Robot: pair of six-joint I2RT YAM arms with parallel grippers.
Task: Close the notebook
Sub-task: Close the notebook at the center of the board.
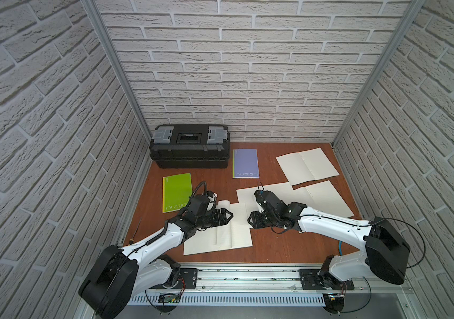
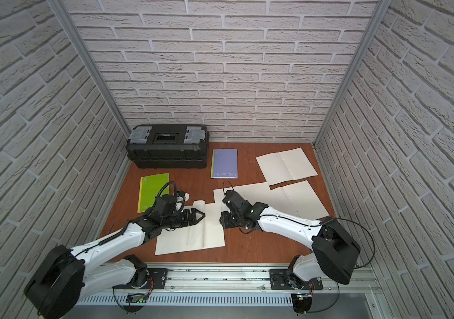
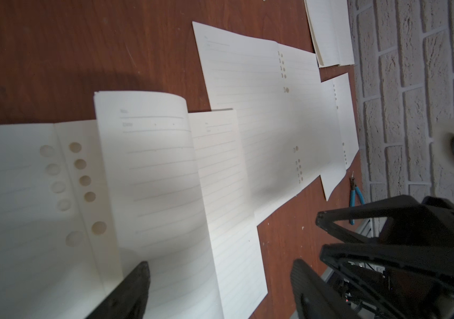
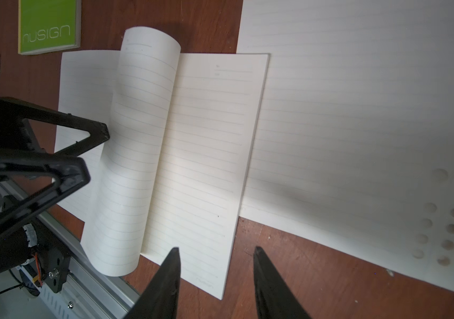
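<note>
The notebook point(image 1: 220, 232) lies open on the desk point(image 1: 275, 248), lined pages up, well apart from the toolbox point(image 1: 190, 146) on the side toward the arms' bases. A sheaf of its pages point(image 4: 143, 138) stands curled up from the spine, arching toward the left arm's side.

The left tool point(image 1: 231, 215) hovers over the notebook beside that curl, released, its jaws wide with nothing between them. The right tool point(image 4: 216, 256) is at the notebook's opposite edge, also released. One of its fingertips point(image 4: 174, 262) is over the page corner and the other over bare desk; whether either touches is unclear.

A purple notebook point(image 1: 245, 163) lies closed just beside the toolbox's right end. A green notebook point(image 1: 177, 192) lies closed near the toolbox, toward the left arm. Three more open notebooks, two nearer point(image 1: 325, 198) and one farther point(image 1: 307, 165), lie to the right of the toolbox.
</note>
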